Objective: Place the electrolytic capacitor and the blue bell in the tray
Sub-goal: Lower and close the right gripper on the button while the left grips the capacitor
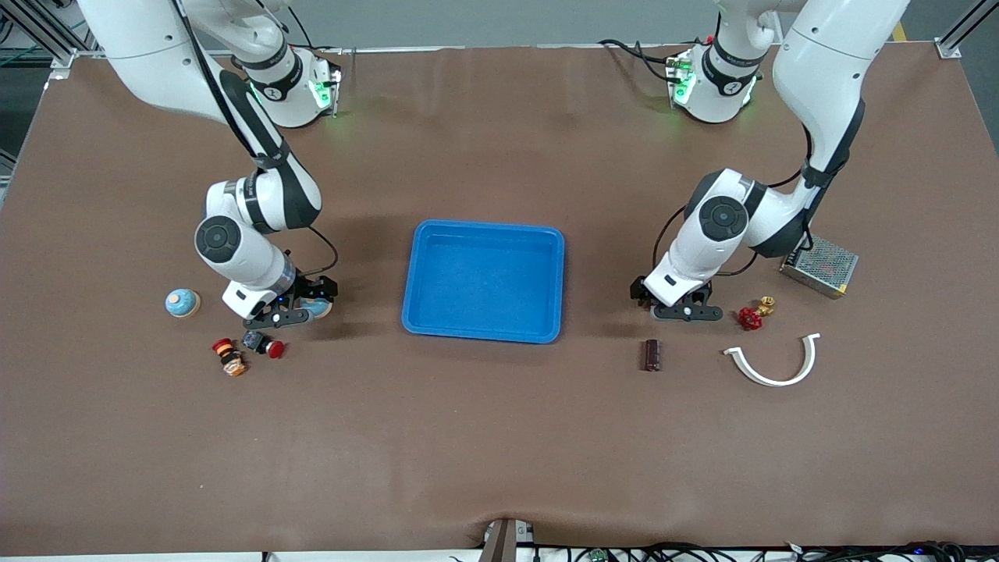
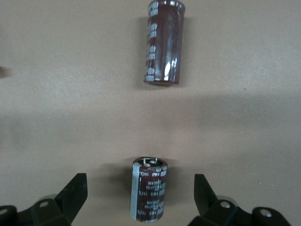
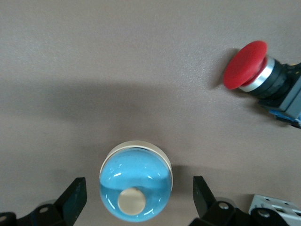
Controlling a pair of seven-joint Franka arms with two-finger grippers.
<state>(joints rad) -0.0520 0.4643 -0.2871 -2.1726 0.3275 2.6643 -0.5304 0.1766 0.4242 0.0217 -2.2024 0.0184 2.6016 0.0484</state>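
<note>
Midway down the front view, the left gripper [image 1: 677, 308] is hanging with jaws spread, astride an electrolytic capacitor [image 2: 149, 195] (a second capacitor [image 1: 651, 354] is lying nearer the camera). The right gripper [image 1: 300, 308] is likewise gaping around a blue bell [image 3: 135, 186], and the tray [image 1: 484, 234] is sitting at centre frame between them.

Left gripper [image 1: 677, 306] lowered near the table, fingers spread wide; right gripper [image 1: 300, 309] likewise, fingers apart
</note>
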